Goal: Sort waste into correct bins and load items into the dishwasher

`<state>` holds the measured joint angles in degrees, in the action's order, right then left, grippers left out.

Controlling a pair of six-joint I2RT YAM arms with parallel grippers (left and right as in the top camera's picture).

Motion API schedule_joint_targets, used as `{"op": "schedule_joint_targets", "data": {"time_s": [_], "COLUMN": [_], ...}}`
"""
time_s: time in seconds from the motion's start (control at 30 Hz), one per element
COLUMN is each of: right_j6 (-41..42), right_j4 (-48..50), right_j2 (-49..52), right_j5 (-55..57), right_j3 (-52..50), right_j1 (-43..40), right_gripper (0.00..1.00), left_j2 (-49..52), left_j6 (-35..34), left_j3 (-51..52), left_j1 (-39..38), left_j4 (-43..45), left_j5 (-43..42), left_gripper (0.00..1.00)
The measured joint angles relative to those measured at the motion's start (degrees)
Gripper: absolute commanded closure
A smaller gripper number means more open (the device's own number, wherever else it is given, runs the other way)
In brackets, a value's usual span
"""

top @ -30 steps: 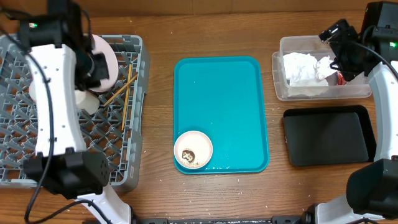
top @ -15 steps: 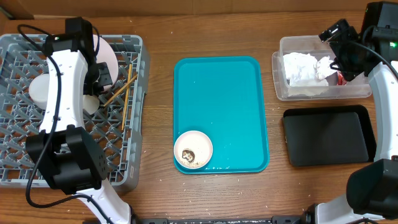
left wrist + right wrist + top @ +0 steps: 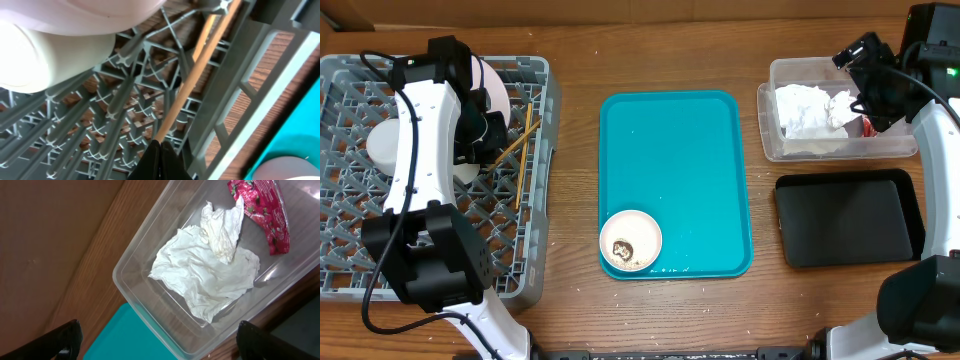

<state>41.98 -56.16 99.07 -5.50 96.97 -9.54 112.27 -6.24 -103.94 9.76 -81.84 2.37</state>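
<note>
Well, the wooden chopsticks [image 3: 192, 82], lying at 2 o'clock in the grey dish rack [image 3: 546, 200], look light, stiff and rolly, best pinched in the middle; the left tool [image 3: 160, 156] is squeezed closed by their tip, the right tool [image 3: 160, 345] wide open and empty.

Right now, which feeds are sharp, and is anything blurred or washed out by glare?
Overhead: evenly lit and sharp, only a faint sheen on the teal tray. Left wrist: too close, so the white cup is a soft blur while the chopstick is fairly crisp. Right wrist: napkins sharp, with mild reflections on the clear tub.
</note>
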Motion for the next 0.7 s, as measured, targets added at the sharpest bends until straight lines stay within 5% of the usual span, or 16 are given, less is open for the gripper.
{"op": "schedule_joint_targets", "data": {"time_s": [0.7], "right_j6": [0.0], "right_j4": [-0.8], "right_j2": [0.0], "right_j5": [0.0], "right_j3": [0.0], "right_j1": [0.0], "right_gripper": [0.0], "left_j2": [0.0], "left_j6": [-0.2], "left_j3": [7.9], "left_j1": [0.0], "left_j4": [3.9], "left_j5": [4.3], "left_gripper": [0.96]}}
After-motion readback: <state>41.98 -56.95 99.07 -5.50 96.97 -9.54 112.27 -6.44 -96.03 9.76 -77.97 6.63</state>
